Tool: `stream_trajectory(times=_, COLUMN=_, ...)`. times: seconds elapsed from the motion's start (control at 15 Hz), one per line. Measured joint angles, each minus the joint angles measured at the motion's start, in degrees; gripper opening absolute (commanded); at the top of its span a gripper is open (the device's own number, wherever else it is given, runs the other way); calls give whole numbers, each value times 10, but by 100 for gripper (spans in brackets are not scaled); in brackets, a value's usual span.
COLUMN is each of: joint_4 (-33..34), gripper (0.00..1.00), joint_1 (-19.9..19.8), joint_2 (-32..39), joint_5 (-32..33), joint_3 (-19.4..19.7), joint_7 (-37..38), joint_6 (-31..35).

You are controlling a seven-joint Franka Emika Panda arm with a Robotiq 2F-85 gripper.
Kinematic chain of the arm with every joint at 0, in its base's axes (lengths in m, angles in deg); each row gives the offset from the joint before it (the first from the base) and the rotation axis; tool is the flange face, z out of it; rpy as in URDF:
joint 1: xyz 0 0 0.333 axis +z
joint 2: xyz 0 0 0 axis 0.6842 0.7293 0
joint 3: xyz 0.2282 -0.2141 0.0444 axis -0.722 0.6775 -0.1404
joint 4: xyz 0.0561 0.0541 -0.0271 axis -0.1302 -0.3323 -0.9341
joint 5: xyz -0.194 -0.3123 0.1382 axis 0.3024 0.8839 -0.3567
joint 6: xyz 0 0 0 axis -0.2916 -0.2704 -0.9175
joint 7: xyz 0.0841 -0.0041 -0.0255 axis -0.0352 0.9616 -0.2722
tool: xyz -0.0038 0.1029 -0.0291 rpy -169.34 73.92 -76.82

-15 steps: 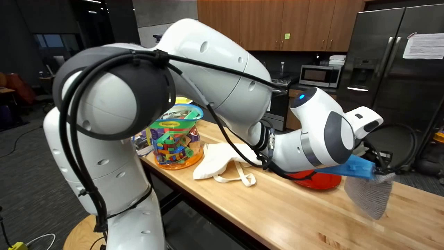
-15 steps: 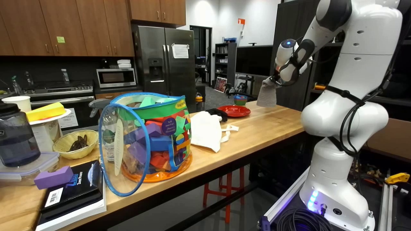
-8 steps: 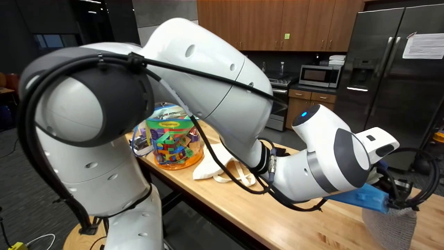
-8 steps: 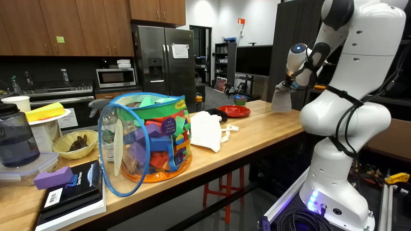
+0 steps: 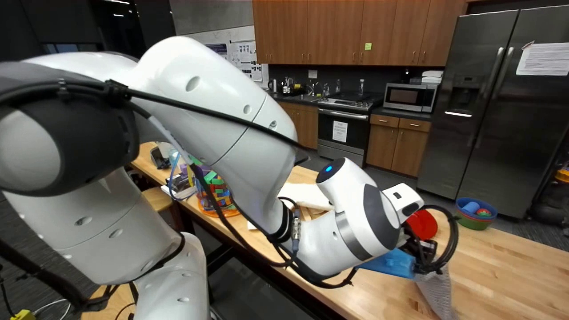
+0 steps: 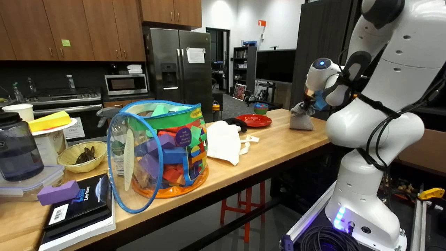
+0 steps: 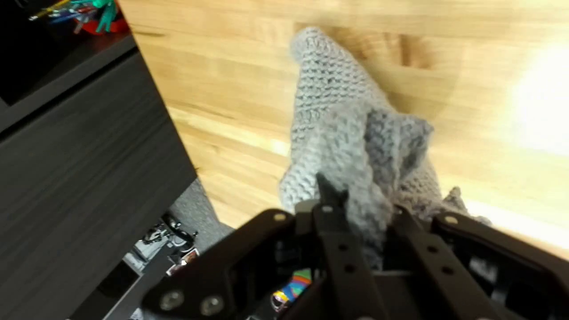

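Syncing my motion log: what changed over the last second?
Moved: the black two-finger tool came down toward the light wooden tabletop, carrying the grey knitted cloth, which in an exterior view now sits lower and further right. Its bottom edge seems to have reached the wood. Nothing grasped or let go: the cloth stays pinched. The round red plate, white fabric bag and blue-rimmed clear block tub stayed put.

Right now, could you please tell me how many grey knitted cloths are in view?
1: the grey knitted cloth, pinched in the gripper; others could be hidden.
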Motion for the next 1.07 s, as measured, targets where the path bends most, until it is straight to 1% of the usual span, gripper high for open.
stream_trajectory(times=0.13, joint_4=-47, gripper=4, joint_1=16, joint_2=-17, joint_5=-4, joint_3=-14, joint_7=0, joint_6=11)
stream_trajectory(times=0.27, joint_4=-88, gripper=4, joint_1=45, joint_2=-26, joint_5=-39, joint_3=-26, joint_7=2, joint_6=26)
stream_trajectory(times=0.4, joint_4=-100, gripper=4, joint_1=96, joint_2=-15, joint_5=-74, joint_3=-32, joint_7=19, joint_6=39)
stream_trajectory(times=0.53, joint_4=-99, gripper=4, joint_1=154, joint_2=4, joint_5=-108, joint_3=-40, joint_7=37, joint_6=46)
stream_trajectory(times=0.73, joint_4=-95, gripper=4, joint_1=230, joint_2=33, joint_5=-162, joint_3=-44, joint_7=46, joint_6=61)
stream_trajectory(times=0.93, joint_4=-93, gripper=4, joint_1=304, joint_2=58, joint_5=-240, joint_3=-42, joint_7=42, joint_6=73)
stream_trajectory(times=1.0, joint_4=-92, gripper=4, joint_1=328, joint_2=65, joint_5=-272, joint_3=-40, joint_7=38, joint_6=74)
stream_trajectory(times=1.07, joint_4=-90, gripper=4, joint_1=348, joint_2=71, joint_5=-320, joint_3=-43, joint_7=22, joint_6=74)
